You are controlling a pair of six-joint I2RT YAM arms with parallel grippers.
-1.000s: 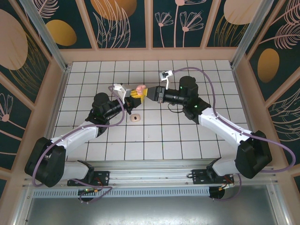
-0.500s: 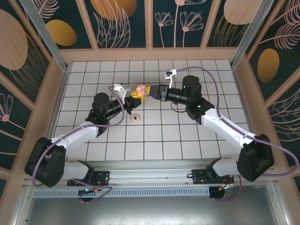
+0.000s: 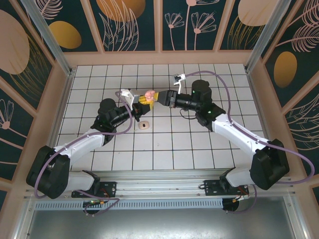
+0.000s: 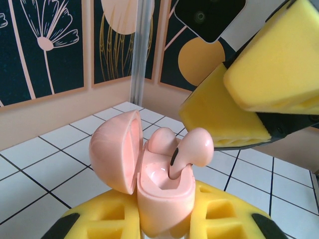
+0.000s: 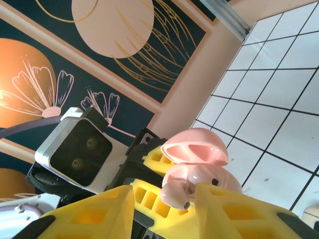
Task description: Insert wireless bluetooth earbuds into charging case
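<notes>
Moved: right jaws back toward charging case, slightly parted, empty; earbud half-seated; left jaws clamp case.

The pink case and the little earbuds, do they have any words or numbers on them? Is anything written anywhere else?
No text can be read anywhere in these pictures.
charging case: plain pink, with no words, numbers or logo on the sides that show.
earbuds: plain pink, nothing written.
wall panels: only flower and leaf drawings, no letters.
</notes>
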